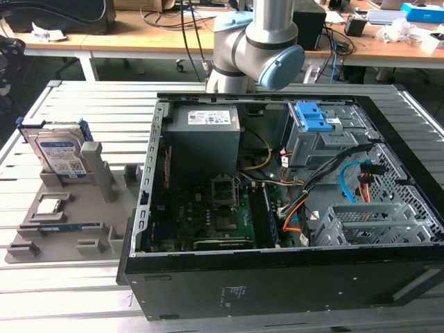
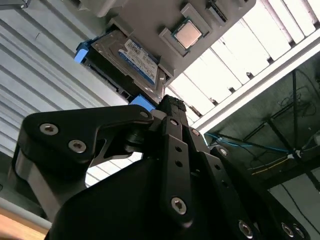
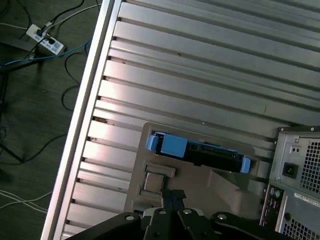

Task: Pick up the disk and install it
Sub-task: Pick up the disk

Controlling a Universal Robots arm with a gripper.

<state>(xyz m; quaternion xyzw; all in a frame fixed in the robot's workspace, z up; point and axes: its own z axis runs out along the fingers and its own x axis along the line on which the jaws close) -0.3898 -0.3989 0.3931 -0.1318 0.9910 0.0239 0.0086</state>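
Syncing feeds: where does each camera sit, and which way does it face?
Exterior view: off the arm, looking down on the open case and the disk; the arm shows.
First wrist view: on the wrist, facing down at the table and disk; the hand shows.
Second wrist view: on the wrist, facing along the hand toward the disk.
Both wrist views share disk, chip and hand.

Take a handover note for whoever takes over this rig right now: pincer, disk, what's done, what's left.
The pincer hangs over the grey holder, apart from the disk. It is shut, on nothing.
The disk stands on edge in that holder, at the exterior view's left of the open computer case.
Done: nothing that shows; the disk is not yet picked up.
Left: the pick-up and the install.
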